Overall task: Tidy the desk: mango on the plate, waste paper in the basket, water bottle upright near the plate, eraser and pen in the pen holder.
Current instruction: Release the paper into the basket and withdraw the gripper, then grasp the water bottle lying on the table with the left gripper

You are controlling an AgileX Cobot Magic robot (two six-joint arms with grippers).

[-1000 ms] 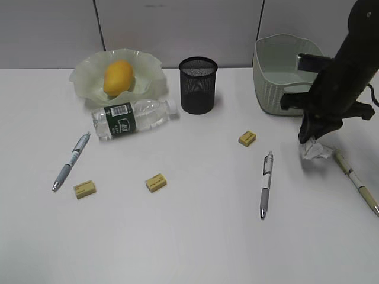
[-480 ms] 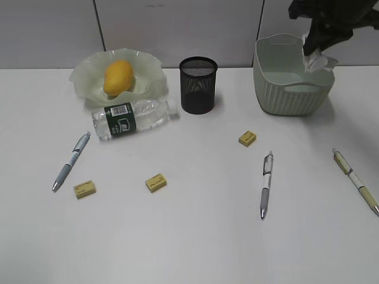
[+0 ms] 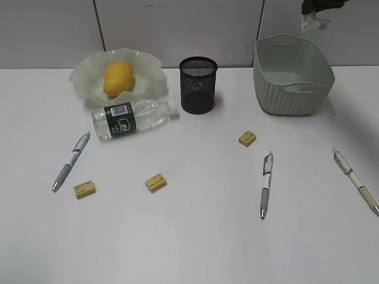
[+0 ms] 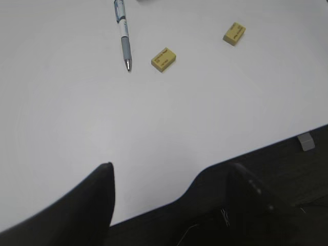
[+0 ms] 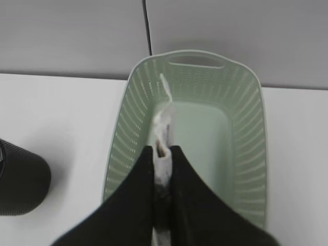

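My right gripper (image 5: pixel 162 149) is shut on the white waste paper (image 5: pixel 163 123), hanging high above the pale green basket (image 5: pixel 246 154). In the exterior view that gripper (image 3: pixel 318 7) and the paper (image 3: pixel 312 23) show at the top edge over the basket (image 3: pixel 292 74). The mango (image 3: pixel 118 77) lies on the ruffled plate (image 3: pixel 86 80). The water bottle (image 3: pixel 133 118) lies on its side in front of it. Three erasers (image 3: pixel 247 138) (image 3: pixel 156 182) (image 3: pixel 84 189) and three pens (image 3: pixel 71 161) (image 3: pixel 266 183) (image 3: pixel 355 180) lie on the desk. My left gripper (image 4: pixel 171 171) stands open over the desk's front edge.
The black mesh pen holder (image 3: pixel 198 84) stands between plate and basket, also seen at the left of the right wrist view (image 5: pixel 20 179). A pen (image 4: pixel 123 36) and two erasers (image 4: pixel 164 58) (image 4: pixel 234 33) lie ahead of my left gripper.
My right gripper lifted the waste paper from the desk at the right, carried it up and back, and now holds it high over the basket.
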